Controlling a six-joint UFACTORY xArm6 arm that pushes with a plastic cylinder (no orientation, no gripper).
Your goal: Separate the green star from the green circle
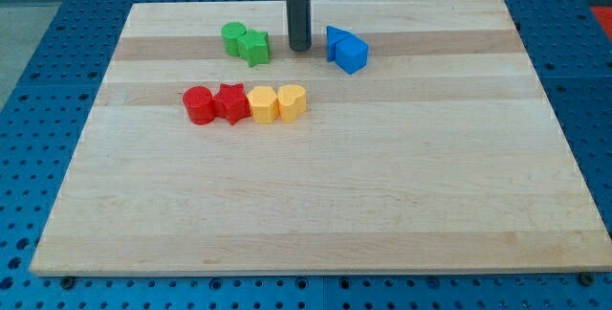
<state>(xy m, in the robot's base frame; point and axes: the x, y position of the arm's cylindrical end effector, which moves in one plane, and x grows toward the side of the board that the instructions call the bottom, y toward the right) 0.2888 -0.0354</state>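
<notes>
1. No text, label, brand, number or sign can be read anywhere in the camera view.
2. The desk [316,205] shows bare wood grain only, with no printing or marking on it.
3. The coloured blocks near my tip [299,48] have plain faces with no letters or digits.
4. The dark rod above my tip carries no legible marking.
5. The blue perforated surface [38,61] around the desk shows only rows of holes, with no writing.
</notes>
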